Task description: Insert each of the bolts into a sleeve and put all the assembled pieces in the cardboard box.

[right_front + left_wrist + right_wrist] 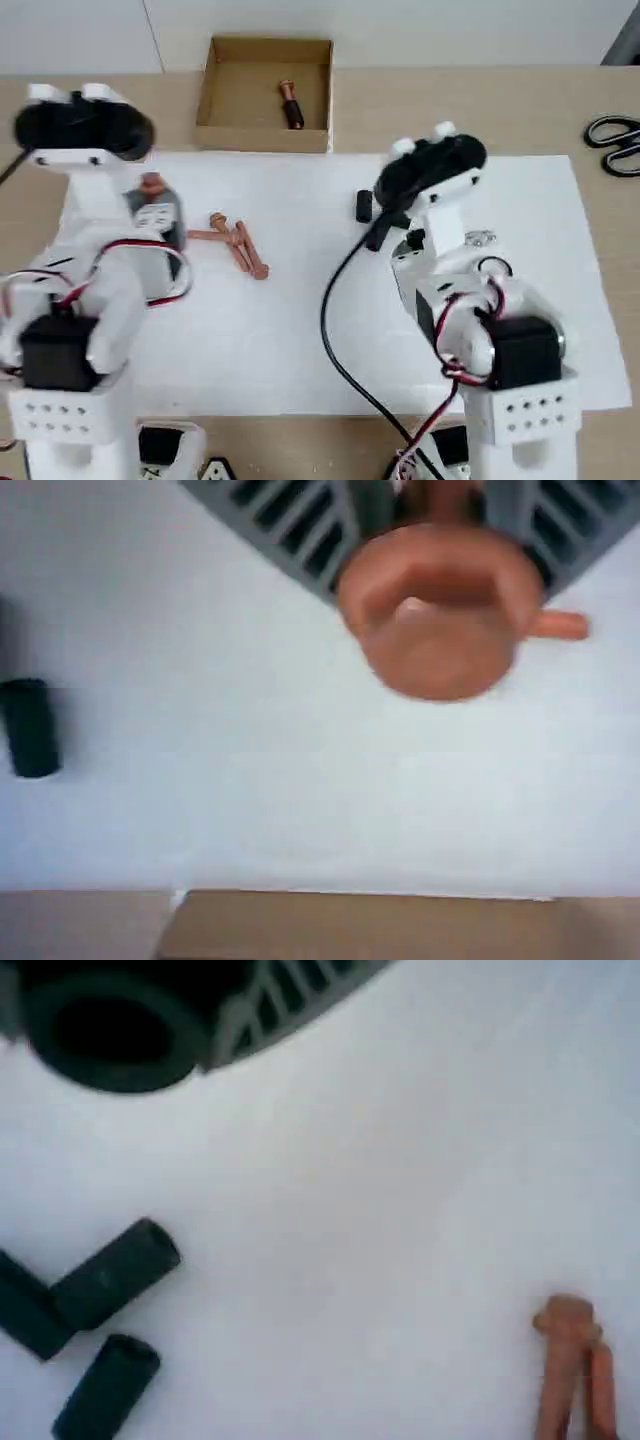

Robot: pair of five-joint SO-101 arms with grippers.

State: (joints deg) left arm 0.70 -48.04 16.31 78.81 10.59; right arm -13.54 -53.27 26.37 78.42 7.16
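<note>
Counting things up on the bench (pixel 560 110), so far I get one finished piece and a bunch of loose parts.

The cardboard box (pixel 215 100) sits at the far edge, just past the white sheet (pixel 300 340), and it has exactly one assembled piece (pixel 290 105) lying in it, a bolt pushed into a dark sleeve.

The left hand (pixel 152 195) is clamped on one bolt (pixel 435 620), head end toward the wrist camera, up off the sheet on the left side. Just beside it, toward the middle of the sheet, are the loose bolts (pixel 240 245). I count three: one lying sideways and two angled ones right next to each other, all bunched together and touching or nearly so.

The right hand (pixel 375 215) is closed around one sleeve (pixel 110 1030), and its open end faces the wrist camera. It's near the middle of the sheet, well apart from the box. The right wrist view also has three loose sleeves (pixel 115 1270) flat on the sheet. Two of them meet at an angle and the third lies just beside them.

So that's four bolts and four sleeves not yet in the box, counting the ones being held.

One pair of scissors (pixel 615 140) sits off the sheet at the right edge of the bench.
</note>
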